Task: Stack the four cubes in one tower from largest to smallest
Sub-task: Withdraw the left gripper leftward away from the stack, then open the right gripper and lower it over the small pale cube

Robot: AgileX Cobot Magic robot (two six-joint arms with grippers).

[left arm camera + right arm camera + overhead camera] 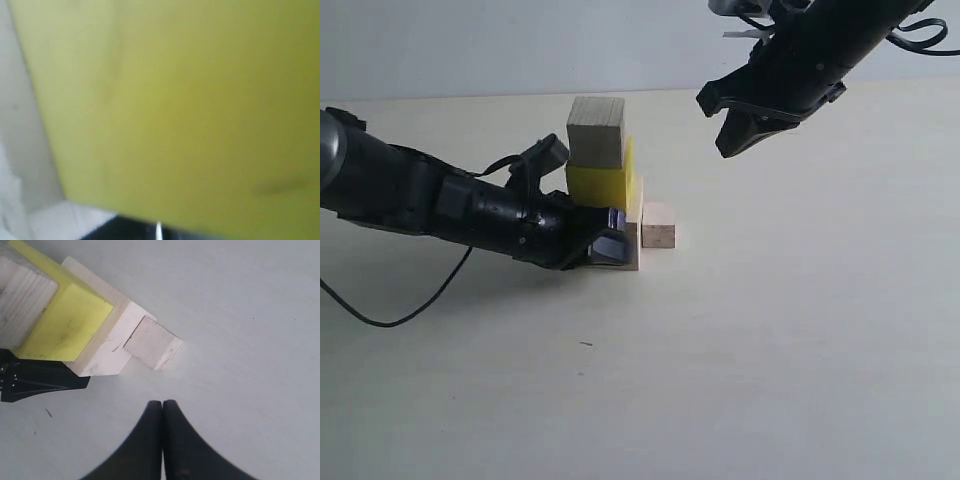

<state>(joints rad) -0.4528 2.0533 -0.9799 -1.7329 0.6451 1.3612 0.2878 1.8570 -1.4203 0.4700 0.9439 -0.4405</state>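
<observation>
Stack stands three high: large pale wooden cube (102, 352) at the base, bright yellow cube (598, 187) on it, small pale wooden cube (596, 130) on top, roughly in line. Step in hand is the last cube. The smallest pale wooden cube (151, 341) sits on the white table (800, 350), touching the base cube's side, not yet picked.

Right gripper (162, 406): fully closed, tips pressed together, nothing held. It hangs high. The smallest cube is below it and ahead of its tips, with the tower just beyond that cube.

Left gripper (610, 247): low at the foot of the tower, closed, nothing gripped. The yellow cube is right in front of its camera and fills that view as a blur. Can't tell whether the fingers touch the base cube.

Next move, my read:
- Right gripper spreads its fingers and drops onto the smallest cube.
- It grips across the two free faces, since the face against the base leaves no room for a finger.
- It lifts clear above the top cube and sets down centred.

Main risk is nudging the tower on approach or at release.
</observation>
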